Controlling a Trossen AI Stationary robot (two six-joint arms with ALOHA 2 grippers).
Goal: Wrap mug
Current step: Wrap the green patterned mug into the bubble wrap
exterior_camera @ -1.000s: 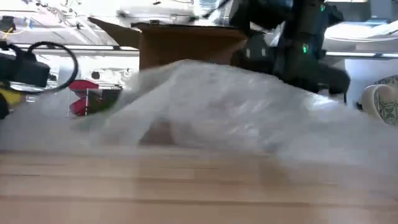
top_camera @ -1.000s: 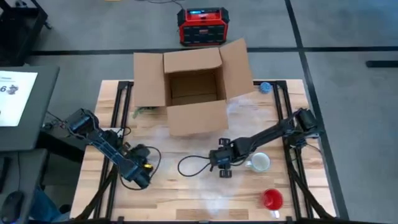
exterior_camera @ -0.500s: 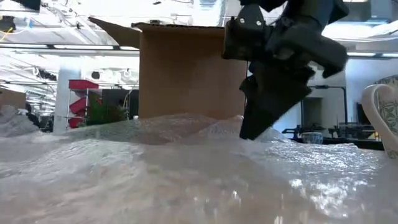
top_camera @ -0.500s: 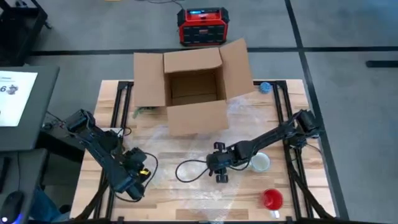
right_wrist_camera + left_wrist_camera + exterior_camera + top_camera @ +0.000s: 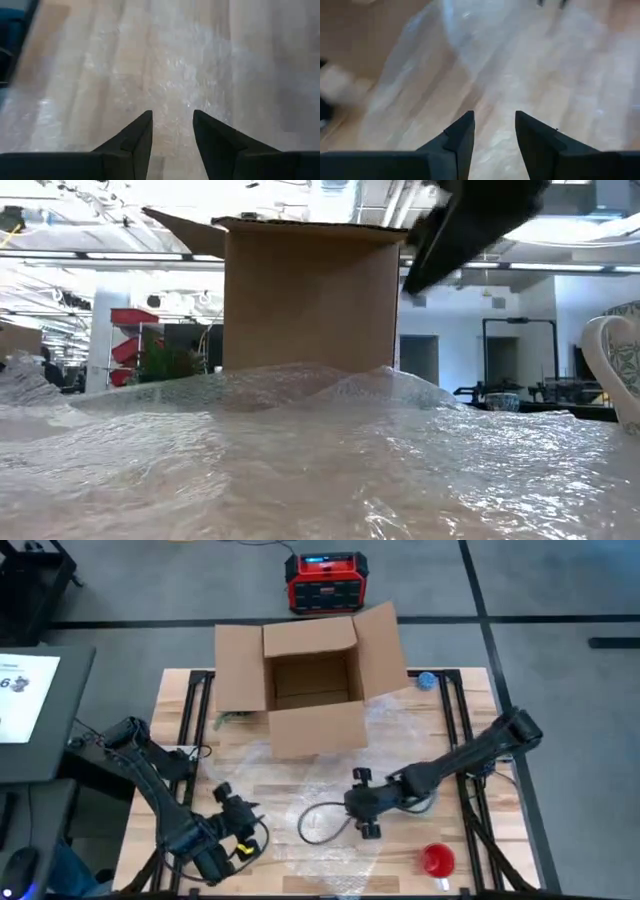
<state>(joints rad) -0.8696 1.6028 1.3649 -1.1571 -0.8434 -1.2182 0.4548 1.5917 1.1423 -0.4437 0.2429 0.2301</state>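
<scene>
You are hovering both hands, left hand (image 5: pixel 237 836) and right hand (image 5: pixel 362 804), fingers apart and empty, over the bubble wrap (image 5: pixel 330 785) flattened on the surface (image 5: pixel 180 740), presumably to receive the mug (image 5: pixel 622 370) just beside your right hand.

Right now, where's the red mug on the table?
In the high view the red mug sits near the table's front right corner, on bare wood just past the bubble wrap, in front of the right gripper.

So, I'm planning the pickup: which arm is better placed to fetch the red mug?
Right: the right gripper is open, nearer the red mug; the left gripper is across the wrap.
</scene>
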